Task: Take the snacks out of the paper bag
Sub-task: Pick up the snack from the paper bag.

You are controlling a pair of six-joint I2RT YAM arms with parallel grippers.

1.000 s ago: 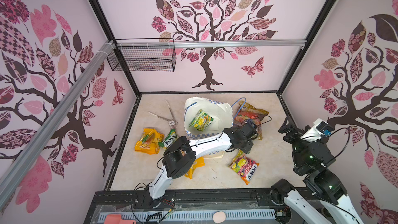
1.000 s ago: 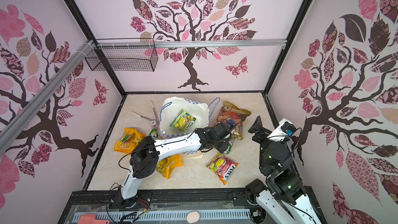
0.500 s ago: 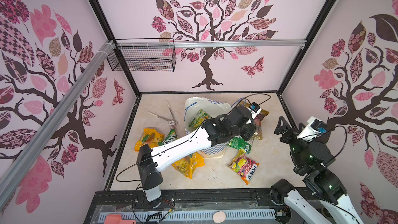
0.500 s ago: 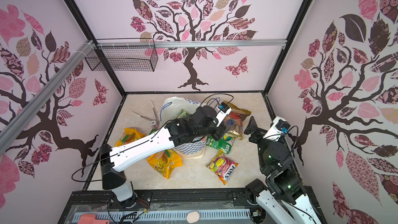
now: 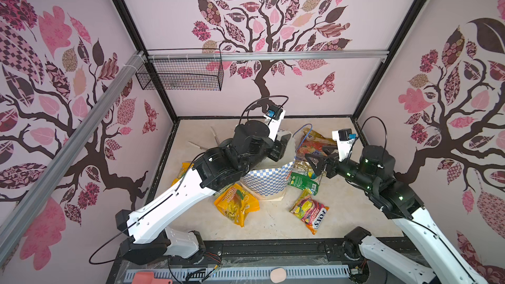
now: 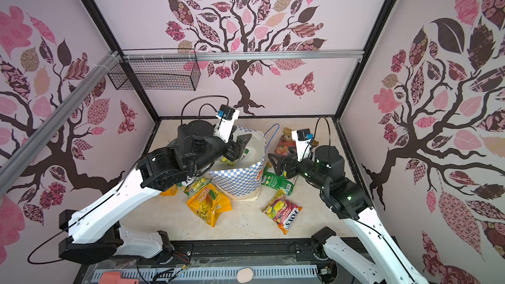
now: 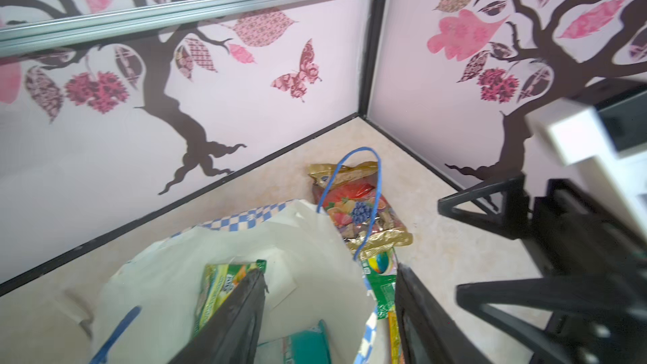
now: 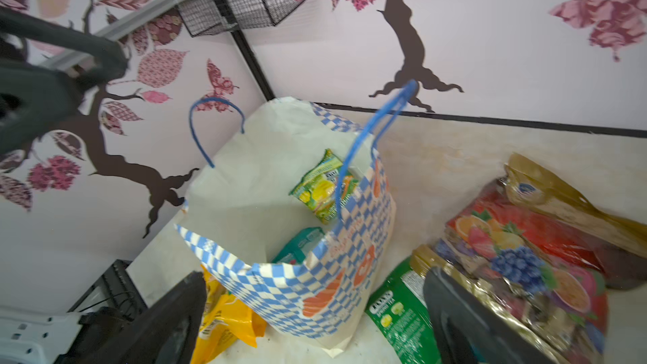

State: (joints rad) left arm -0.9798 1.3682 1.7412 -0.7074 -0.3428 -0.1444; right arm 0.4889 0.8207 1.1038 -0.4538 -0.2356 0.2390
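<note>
The paper bag (image 5: 269,178) stands upright mid-table with its mouth open. My left gripper (image 7: 329,271) hangs open over the mouth, both fingers in the air above the bag, holding nothing. Inside lie a green-yellow packet (image 8: 324,187) and a teal packet (image 8: 301,243). Other snacks lie on the table: a green packet (image 5: 304,180) against the bag's right side, a FOX'S fruit packet (image 5: 310,211), a yellow-orange packet (image 5: 236,204) and a gold fruit-print packet (image 5: 314,146). My right gripper (image 5: 318,163) stands open above the green packet, facing the bag.
A black wire basket (image 5: 180,73) hangs from the rail on the back wall. Metal scissors (image 5: 202,146) lie behind the left arm, partly hidden. Another yellow packet (image 5: 181,170) peeks out under the left arm. Walls close in the table on three sides.
The left arm has risen from the bag's right side to above its mouth, jaws widening. The green packet now lies beside the bag. The right gripper has moved in toward the bag.
</note>
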